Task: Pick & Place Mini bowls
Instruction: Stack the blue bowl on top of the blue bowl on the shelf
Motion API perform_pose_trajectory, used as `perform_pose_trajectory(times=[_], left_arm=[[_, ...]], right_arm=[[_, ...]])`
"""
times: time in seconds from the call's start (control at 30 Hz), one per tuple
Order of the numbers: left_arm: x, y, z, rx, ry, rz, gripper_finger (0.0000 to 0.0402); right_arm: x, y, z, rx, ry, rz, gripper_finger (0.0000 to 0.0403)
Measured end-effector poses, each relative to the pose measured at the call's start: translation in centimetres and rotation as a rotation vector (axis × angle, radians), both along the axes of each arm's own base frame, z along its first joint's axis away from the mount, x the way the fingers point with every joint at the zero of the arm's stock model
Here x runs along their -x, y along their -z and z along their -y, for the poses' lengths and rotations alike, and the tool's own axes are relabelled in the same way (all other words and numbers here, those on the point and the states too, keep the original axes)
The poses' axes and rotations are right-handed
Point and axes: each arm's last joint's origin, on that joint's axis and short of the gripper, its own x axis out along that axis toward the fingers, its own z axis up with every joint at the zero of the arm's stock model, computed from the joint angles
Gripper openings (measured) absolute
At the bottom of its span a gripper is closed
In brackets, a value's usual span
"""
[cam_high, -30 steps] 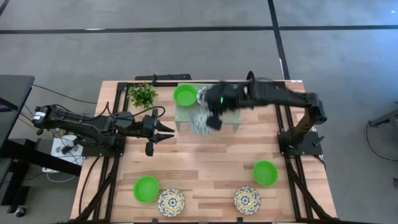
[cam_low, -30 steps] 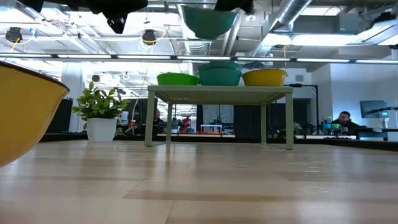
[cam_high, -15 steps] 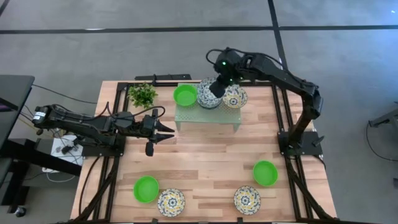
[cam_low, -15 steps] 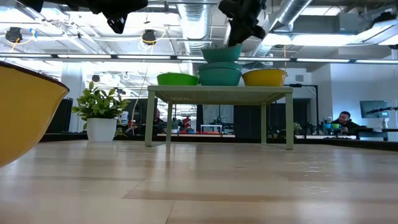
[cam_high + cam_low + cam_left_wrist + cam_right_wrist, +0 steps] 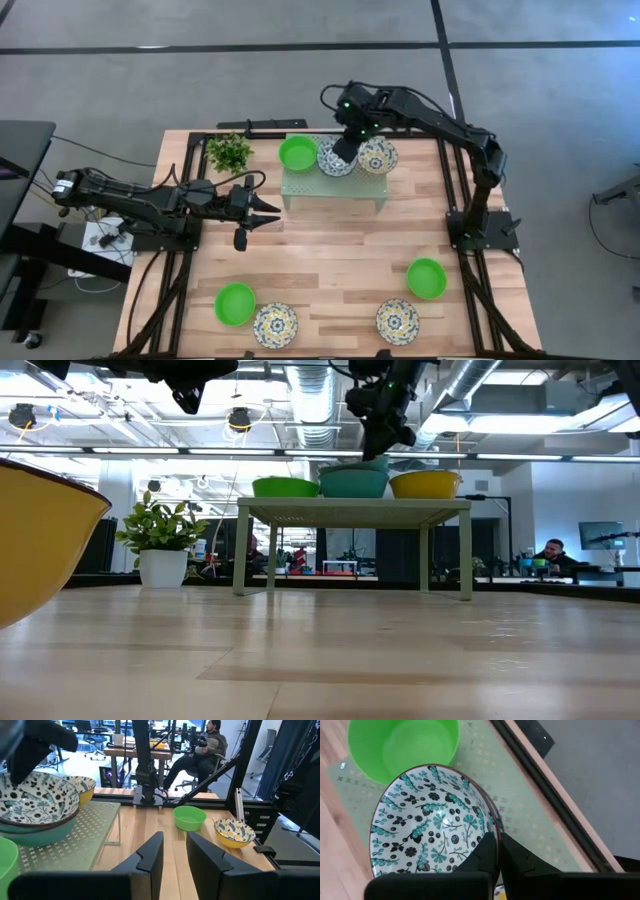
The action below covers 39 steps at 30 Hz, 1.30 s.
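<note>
My right gripper (image 5: 345, 152) (image 5: 385, 432) is over the pale green rack (image 5: 300, 184), shut on a white bowl with blue pattern (image 5: 333, 160) (image 5: 427, 827). That bowl sits nested in a second teal-sided bowl (image 5: 35, 834) (image 5: 352, 482) on the rack, between a green bowl (image 5: 297, 153) and a yellow-and-blue bowl (image 5: 378, 156). Two green bowls (image 5: 235, 303) (image 5: 427, 277) and two yellow-and-blue bowls (image 5: 274, 324) (image 5: 397, 320) rest on the table near its near edge. My left gripper (image 5: 272, 213) (image 5: 175, 852) hovers open at the table's left. My right gripper pinches the patterned bowl's rim (image 5: 487, 827) on the side toward the yellow-and-blue bowl, one finger inside the bowl and one outside. The fingers come from above, pointing down. The bowl stands upright, its underside resting in the bowl beneath it.
A small potted plant (image 5: 229, 152) stands at the far left corner beside the rack. Black frame rails (image 5: 455, 200) run along the table's sides. Bare wood lies between the rack and the near bowls. A person (image 5: 200, 750) sits beyond the table.
My right gripper has carried the patterned bowl from above the rack's near edge toward the far edge, then down, setting it into the bowl standing on the rack's middle. It has stayed shut on the rim.
</note>
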Motion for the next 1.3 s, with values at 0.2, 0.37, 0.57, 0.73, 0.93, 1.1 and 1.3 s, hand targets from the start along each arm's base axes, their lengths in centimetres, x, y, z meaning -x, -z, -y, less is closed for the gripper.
perform_pose_trajectory(times=[0.2,0.37,0.57,0.73,0.93,1.1,1.3], left_arm=[[0.0,0.01,0.0,0.0,0.0,-0.001,0.0085],[0.01,0.01,0.0,0.0,0.0,-0.002,0.0085],[0.01,0.02,0.0,0.0,0.0,-0.002,0.0085],[0.0,0.02,0.01,0.0,0.0,-0.003,0.0085],[0.0,0.01,0.01,0.0,0.0,-0.002,0.0085],[0.01,0.01,0.01,0.0,0.0,-0.002,0.0085],[0.0,0.02,0.01,0.0,0.0,-0.002,0.0085]], right_arm=[[0.34,-0.14,0.53,0.003,0.016,0.005,0.0009],[0.64,-0.13,1.06,0.0,0.032,0.004,0.0021],[0.68,0.41,1.02,-0.011,0.032,-0.018,0.0042],[0.66,0.43,0.95,-0.032,0.02,-0.01,0.0057],[0.58,0.44,0.75,-0.057,0.002,0.0,0.0073],[0.48,0.45,0.53,-0.053,-0.002,-0.003,0.0086],[0.51,0.45,0.6,-0.052,0.0,-0.003,0.0089]])
